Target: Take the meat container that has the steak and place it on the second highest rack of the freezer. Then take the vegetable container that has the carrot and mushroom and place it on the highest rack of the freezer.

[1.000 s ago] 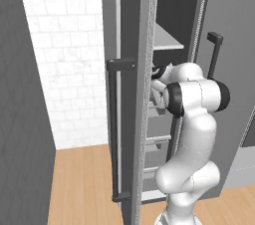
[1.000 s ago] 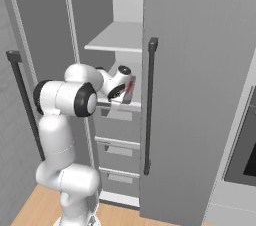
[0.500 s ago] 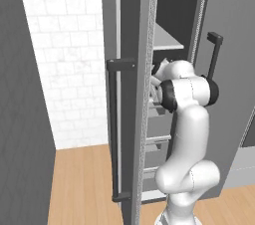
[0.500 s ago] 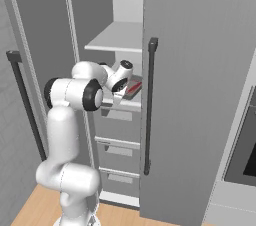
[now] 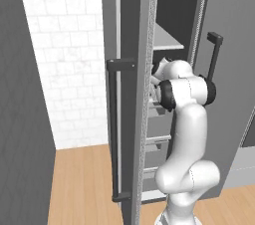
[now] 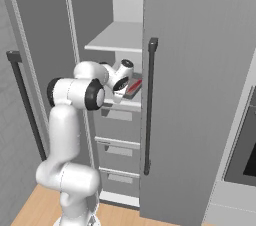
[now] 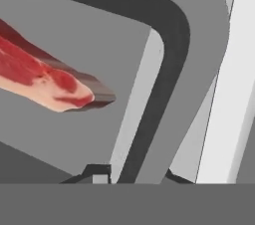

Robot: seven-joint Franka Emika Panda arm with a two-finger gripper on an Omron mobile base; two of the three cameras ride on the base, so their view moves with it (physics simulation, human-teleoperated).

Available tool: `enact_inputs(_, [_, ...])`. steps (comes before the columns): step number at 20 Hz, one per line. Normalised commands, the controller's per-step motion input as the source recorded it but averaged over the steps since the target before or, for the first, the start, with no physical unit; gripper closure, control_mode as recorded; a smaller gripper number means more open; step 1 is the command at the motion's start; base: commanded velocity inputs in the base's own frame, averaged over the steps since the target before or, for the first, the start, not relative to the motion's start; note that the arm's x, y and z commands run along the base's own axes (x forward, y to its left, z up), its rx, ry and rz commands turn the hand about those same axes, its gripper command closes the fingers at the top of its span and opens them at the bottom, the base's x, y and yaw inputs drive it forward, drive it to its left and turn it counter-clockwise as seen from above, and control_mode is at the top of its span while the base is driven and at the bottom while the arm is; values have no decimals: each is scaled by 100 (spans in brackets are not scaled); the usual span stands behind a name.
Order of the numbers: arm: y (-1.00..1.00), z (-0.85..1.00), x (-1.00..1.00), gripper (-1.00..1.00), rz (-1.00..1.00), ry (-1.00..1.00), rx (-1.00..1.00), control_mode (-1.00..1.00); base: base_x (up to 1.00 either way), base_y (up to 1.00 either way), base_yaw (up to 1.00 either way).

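The freezer stands open. On its second highest rack rests the meat container, a dark-grey tray with the red steak inside. My gripper reaches in at the tray's near edge. In the hand view the steak lies left, and the tray's dark rim runs down between my fingertips. The gripper is open a little, its jaws straddling that rim with a small gap on the right side. The highest rack is bare. The vegetable container, carrot and mushroom are out of view.
The freezer's open door with its long dark handle hides my hand in the left base view. Grey drawers sit under the racks. The right door's handle is close to my hand. A white brick wall is on the left.
My arm has pushed further into the freezer and the elbow has risen. The tray now lies on the rack, and the jaws have parted slightly from its rim.
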Motion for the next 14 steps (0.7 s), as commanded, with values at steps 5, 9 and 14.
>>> enact_inputs(5, [1, -7, -33, -100, 0, -12, 0, -100, 0, 0, 0])
enact_inputs(9, [0, 15, -22, -100, 0, -18, 1, -100, 0, 0, 0])
enact_inputs(14, [0, 31, -84, -100, 1, -21, 0, -100, 0, 0, 0])
